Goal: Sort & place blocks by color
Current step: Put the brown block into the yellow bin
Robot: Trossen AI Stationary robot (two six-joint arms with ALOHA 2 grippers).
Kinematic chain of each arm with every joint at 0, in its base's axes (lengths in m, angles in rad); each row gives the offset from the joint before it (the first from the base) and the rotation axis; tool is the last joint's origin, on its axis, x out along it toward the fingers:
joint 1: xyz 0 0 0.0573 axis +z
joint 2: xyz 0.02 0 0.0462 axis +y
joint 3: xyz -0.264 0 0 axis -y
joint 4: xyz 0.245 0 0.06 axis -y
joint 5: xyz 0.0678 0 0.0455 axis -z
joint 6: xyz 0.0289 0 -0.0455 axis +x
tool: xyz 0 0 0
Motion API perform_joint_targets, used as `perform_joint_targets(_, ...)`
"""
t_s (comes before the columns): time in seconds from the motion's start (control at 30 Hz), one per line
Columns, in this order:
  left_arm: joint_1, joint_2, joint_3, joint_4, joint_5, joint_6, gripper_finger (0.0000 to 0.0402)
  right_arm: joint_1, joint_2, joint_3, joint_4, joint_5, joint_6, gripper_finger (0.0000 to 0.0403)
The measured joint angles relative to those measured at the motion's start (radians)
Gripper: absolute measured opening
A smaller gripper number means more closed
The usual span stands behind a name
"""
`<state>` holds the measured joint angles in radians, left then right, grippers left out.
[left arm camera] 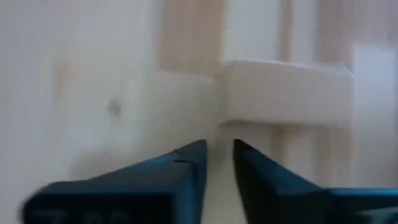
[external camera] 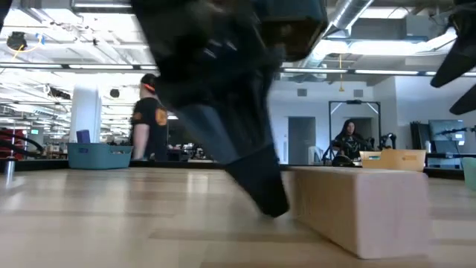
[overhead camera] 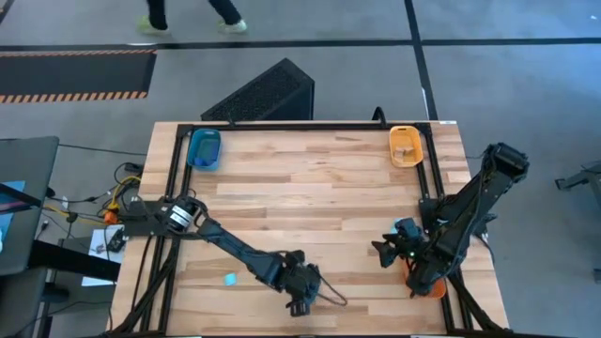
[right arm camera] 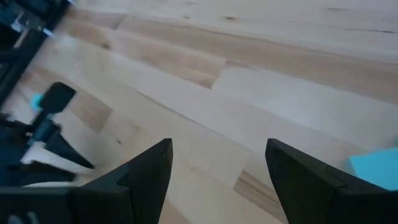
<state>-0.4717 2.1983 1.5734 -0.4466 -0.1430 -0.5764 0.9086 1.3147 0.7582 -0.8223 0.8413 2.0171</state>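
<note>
Bench: pale butcher-block wooden bench inside a black frame, seen whole from above.
Left arm: dark arm reaching from the left edge to the middle of the near edge.
Right arm: dark arm folded low over the near right corner.
Person: someone in a dark shirt stands in the room beyond the bench.
Blue tray: blue plastic tray at the far left corner.
Yellow-orange tray: yellow-orange plastic tray at the far right corner.
Orange tray: orange plastic tray at the near right corner, mostly hidden under the right arm.
Left claw: left claw is down at the bench top, clenched to a narrow slit with nothing between the tips. One finger stands just short of the tan block's side.
Right claw: right claw hovers just inward of the orange tray, released wide and grasping nothing.
Tan block: pale tan wooden oblong block lies flat on the bench just ahead of the left claw's tips.
Cyan cube: small light cyan cube lies on the bench beside the left arm, apart from its claw.
Second cyan block: another light cyan block lies on the bench near the right claw.
</note>
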Motion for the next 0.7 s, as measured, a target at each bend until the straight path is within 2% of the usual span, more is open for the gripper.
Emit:
perform_joint_targets(0.1,0.033,0.0,0.0,0.009,0.018,0.003,0.0011,-0.017,-0.035,0.0,0.012,0.0,-0.007,0.0281)
perform_joint_targets(0.33,0.086,-0.013,0.014,0.033,0.024,0.004,0.0004,-0.042,-0.17,0.016,0.014,0.0,-0.135,0.0281)
perform_joint_targets(0.53,0.118,-0.052,0.051,0.032,0.022,0.096,0.0001,-0.088,-0.301,0.03,0.015,0.001,-0.246,0.0281)
perform_joint_targets(0.7,0.148,-0.147,0.051,-0.003,-0.046,0.178,0.0,-0.119,-0.39,0.03,0.024,0.001,-0.262,0.0281)
